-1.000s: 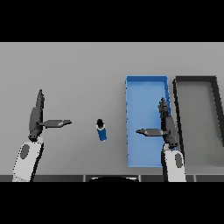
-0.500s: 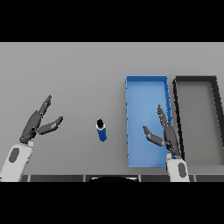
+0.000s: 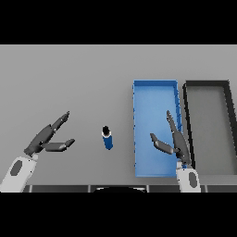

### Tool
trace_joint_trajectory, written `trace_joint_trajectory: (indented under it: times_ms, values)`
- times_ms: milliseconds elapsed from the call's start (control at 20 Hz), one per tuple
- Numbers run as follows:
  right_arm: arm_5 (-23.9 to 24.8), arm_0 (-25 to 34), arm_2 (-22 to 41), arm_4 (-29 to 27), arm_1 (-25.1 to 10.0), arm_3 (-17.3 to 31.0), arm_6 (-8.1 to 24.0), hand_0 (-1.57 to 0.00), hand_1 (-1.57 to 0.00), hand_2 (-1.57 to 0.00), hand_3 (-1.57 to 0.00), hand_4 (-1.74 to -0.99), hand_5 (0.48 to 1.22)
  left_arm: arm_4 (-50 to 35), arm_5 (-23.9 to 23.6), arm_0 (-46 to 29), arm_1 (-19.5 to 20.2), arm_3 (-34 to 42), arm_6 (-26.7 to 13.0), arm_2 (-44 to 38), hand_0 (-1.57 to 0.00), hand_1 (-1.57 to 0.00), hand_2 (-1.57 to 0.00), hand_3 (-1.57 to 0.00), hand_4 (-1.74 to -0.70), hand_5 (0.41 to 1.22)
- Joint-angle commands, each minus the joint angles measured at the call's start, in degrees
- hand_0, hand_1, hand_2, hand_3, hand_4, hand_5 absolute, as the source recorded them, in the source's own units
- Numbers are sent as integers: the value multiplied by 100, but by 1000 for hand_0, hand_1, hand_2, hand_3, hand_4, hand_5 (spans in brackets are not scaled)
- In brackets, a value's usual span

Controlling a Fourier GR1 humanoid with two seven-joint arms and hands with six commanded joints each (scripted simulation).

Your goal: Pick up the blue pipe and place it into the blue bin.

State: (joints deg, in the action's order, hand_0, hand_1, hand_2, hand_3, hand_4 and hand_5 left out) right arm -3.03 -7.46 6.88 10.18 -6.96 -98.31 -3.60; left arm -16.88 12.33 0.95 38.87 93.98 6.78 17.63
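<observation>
Pipe [image 3: 107, 138], blue and upright at 9 o'clock from the blue bin [image 3: 155, 92], looks light, rigid, slippery, so I'd grip mid-body; left hand [image 3: 46, 139] and right hand [image 3: 172, 141] spread wide, holding nothing.

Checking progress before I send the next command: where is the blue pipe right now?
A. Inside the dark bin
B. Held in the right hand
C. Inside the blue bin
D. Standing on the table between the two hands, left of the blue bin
D: the blue pipe stands on the grey table, apart from the blue bin, with the left hand and right hand both open and holding nothing.
</observation>
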Motion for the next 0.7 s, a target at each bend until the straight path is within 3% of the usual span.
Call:
trace_joint_trajectory:
  times_ms: [0,150,350,650]
  values:
    - [14,-69,26,31,12,-32,-92,1,1,1,1,-1201,609,21,74,-65,9,101,-31,99,1,1,1,1,-1111,534]
    - [-39,-145,48,47,-49,-130,-97,1,1,1,1,-1208,612,200,162,-29,-264,329,-293,546,1,1,1,1,-1158,497]
    - [-27,-151,78,14,28,-219,29,1,1,1,1,-1221,618,742,-26,-43,-591,406,-241,937,1,1,1,1,-1181,469]
    - [-18,-179,40,-22,1,-365,119,1,1,1,1,-1229,622,1020,-101,293,-1374,-201,-435,1301,1,1,1,1,-1206,468]
